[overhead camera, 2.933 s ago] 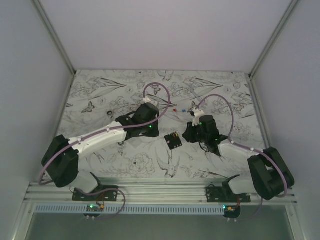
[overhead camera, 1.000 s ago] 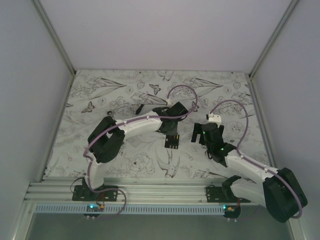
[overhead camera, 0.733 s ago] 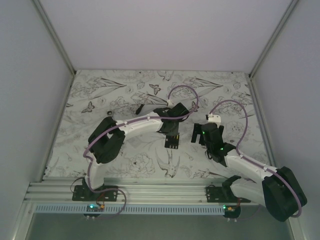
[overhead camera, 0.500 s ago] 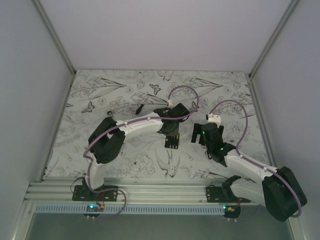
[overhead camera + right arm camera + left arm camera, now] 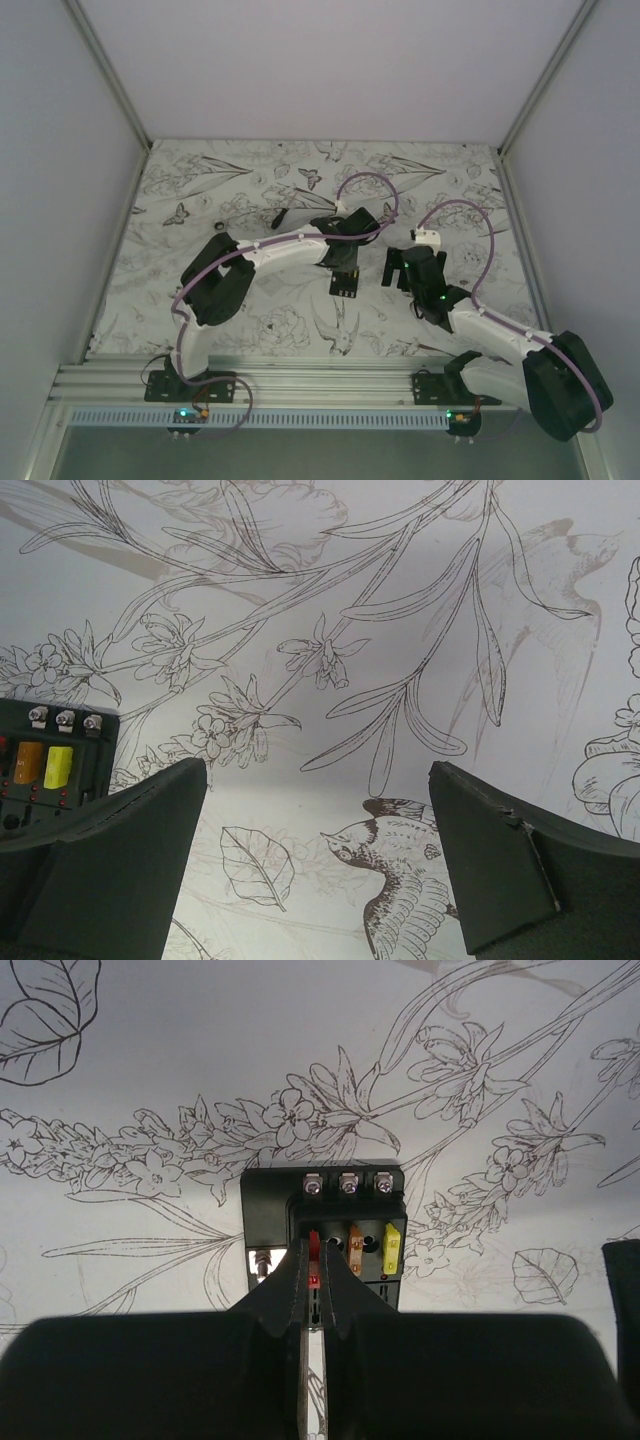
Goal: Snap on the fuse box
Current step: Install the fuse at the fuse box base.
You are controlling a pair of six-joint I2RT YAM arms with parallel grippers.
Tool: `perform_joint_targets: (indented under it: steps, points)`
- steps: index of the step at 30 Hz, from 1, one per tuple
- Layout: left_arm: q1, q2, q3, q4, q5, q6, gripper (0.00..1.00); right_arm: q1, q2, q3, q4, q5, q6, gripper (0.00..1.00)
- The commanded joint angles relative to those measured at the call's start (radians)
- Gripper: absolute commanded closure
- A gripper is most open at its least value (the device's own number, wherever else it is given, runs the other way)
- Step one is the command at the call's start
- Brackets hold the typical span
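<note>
The fuse box [image 5: 270, 1210] is a small black block lying flat on the patterned table, with an orange fuse [image 5: 355, 1242] and a yellow fuse [image 5: 392, 1248] in its top row. My left gripper [image 5: 317, 1248] stands right over it, shut on a red fuse [image 5: 314, 1236] at the box's left slot. From the top view the fuse box [image 5: 344, 284] peeks out under the left gripper [image 5: 345, 268]. My right gripper [image 5: 392, 268] stands just right of the box, open and holding nothing. In the right wrist view the fuse box [image 5: 50, 755] sits at the left edge, partly behind my left fingertip [image 5: 150, 810].
A thin black stick-like tool [image 5: 277, 216] lies on the table [image 5: 200, 190] behind the left arm. A small dark ring [image 5: 218, 224] lies further left. Grey walls close in the table on three sides.
Since the earliest frame the left arm has swung right and come down over the fuse box, and the right gripper has backed off slightly. Over the last second both grippers hold almost still.
</note>
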Motion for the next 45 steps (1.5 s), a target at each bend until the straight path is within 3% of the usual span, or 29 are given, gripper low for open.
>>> perform_joint_targets:
  steps: [1, 27, 45]
  points:
    - [-0.005, 0.032, 0.018, -0.042, -0.013, -0.012, 1.0, -0.005, 0.008, 0.019, 0.008, 0.002, 0.006, 0.0]
    - [-0.029, 0.06, 0.04, -0.057, 0.039, 0.106, 1.0, -0.005, 0.052, 0.033, 0.028, -0.065, -0.019, 0.0]
    - [-0.036, 0.046, 0.024, -0.008, 0.014, 0.109, 1.0, -0.005, 0.083, 0.042, 0.037, -0.102, -0.027, 0.0]
